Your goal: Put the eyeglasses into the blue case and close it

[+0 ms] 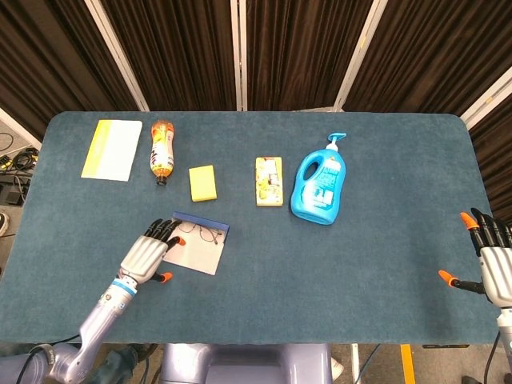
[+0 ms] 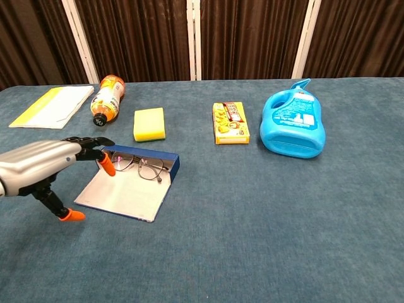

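Both hands hold nothing, fingers apart: the left hand (image 1: 146, 257) beside the open blue case (image 2: 124, 192) holding the eyeglasses (image 2: 140, 166), the right hand (image 1: 490, 258) well apart.

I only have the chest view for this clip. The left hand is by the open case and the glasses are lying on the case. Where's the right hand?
Observer: In the head view, the right hand is at the table's right edge, far from the case.
Operator: Is it holding anything?
Observer: No. Its fingers are spread and it holds nothing.
Operator: From above, is the left hand over the lid?
Observer: No. The left hand is beside the case's left side. Its fingertips are near the corner by the glasses, and its thumb is off the lid.
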### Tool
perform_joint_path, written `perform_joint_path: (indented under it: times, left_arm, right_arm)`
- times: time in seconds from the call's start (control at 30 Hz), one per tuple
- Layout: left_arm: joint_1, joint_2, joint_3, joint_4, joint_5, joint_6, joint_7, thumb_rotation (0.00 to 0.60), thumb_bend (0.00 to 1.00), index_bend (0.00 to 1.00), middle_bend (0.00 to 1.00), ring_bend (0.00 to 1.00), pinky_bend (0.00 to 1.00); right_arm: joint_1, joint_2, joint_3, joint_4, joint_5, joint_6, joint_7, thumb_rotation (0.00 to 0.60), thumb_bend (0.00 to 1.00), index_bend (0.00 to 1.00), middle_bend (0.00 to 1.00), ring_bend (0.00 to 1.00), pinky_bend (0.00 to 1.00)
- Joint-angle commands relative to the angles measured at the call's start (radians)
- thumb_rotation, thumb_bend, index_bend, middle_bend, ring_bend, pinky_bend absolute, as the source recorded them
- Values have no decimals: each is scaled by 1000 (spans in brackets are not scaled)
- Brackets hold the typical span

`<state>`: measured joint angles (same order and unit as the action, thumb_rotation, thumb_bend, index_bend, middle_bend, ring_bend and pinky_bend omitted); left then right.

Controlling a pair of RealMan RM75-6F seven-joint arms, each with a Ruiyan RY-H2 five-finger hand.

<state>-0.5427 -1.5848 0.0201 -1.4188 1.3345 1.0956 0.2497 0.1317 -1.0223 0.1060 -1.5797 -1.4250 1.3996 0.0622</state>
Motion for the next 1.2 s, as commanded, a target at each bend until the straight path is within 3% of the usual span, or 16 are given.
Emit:
perform_joint_path:
  times: [0.03, 0.33, 0.93, 1.2]
  left_arm:
    - [-8, -28, -7, 31, 17, -8, -1, 600, 127, 285, 0, 0, 0]
    - [-24, -89, -27, 110, 48, -15, -6, 600, 129, 290, 0, 0, 0]
    - [-26, -127, -43, 170, 51, -40, -21, 600, 132, 289, 0, 0, 0]
    - [-28, -138, -48, 193, 50, -53, -31, 600, 327, 291, 0, 0, 0]
  right_arm:
    - [1, -2, 1, 3, 4, -3, -2, 600, 0, 0, 0, 0, 0]
    - [5, -6, 2, 10, 11, -13, -5, 600, 0, 0, 0, 0, 0]
    - [6, -10, 2, 12, 13, -14, -13, 600, 0, 0, 0, 0, 0]
    - [7, -12, 1, 13, 13, -16, -14, 600, 0, 0, 0, 0, 0]
